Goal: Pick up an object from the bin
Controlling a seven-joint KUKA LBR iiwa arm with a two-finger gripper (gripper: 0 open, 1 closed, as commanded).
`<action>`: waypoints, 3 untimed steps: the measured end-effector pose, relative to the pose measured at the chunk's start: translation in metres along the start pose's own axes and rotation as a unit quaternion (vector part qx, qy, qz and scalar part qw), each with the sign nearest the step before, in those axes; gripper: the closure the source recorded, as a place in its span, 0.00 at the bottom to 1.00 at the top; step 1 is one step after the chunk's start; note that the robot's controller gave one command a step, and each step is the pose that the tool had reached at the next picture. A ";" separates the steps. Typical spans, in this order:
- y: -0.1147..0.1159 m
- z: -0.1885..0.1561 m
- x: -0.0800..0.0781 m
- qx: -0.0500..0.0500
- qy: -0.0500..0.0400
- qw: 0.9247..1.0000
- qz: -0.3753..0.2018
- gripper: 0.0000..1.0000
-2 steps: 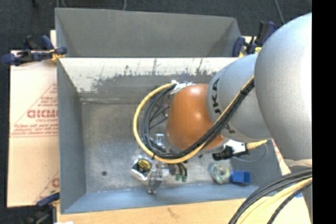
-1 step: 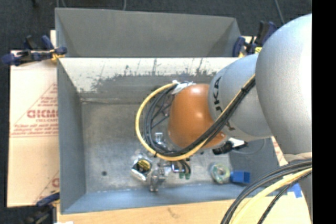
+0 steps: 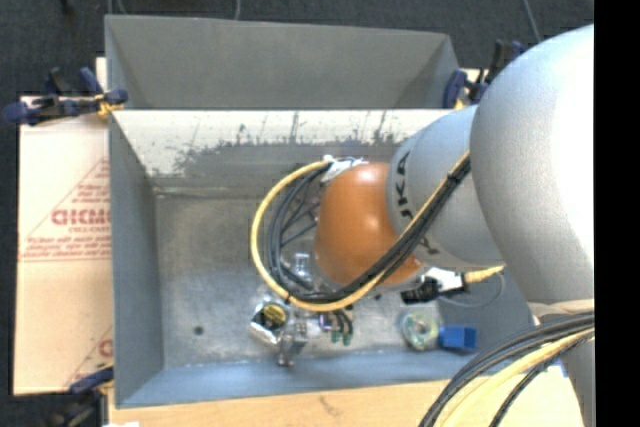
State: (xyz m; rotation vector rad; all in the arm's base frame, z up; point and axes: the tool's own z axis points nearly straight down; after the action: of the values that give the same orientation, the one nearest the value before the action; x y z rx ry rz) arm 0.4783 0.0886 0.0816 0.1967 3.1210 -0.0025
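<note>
My gripper (image 3: 291,345) is down near the bin's front wall, left of centre, below the orange wrist cover. A small yellow and black thing (image 3: 267,318) lies right beside it on its left, touching or nearly so. A small green and dark thing (image 3: 341,331) lies just to its right. Whether anything is held cannot be made out.
Further right on the bin floor lie a pale greenish, clear roll (image 3: 420,330), a blue block (image 3: 459,338) and a black and white piece (image 3: 428,289). The arm and its looped cables cover the bin's middle and right. The left half of the floor is bare metal.
</note>
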 end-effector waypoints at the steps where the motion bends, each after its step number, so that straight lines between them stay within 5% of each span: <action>1: -0.007 0.001 -0.005 0.000 -0.001 0.997 -0.078 0.00; 3: -0.001 0.001 -0.010 0.002 0.001 0.994 -0.111 0.00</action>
State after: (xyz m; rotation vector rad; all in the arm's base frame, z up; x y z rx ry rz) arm 0.4883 0.0859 0.0812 -0.1505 3.1266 -0.0108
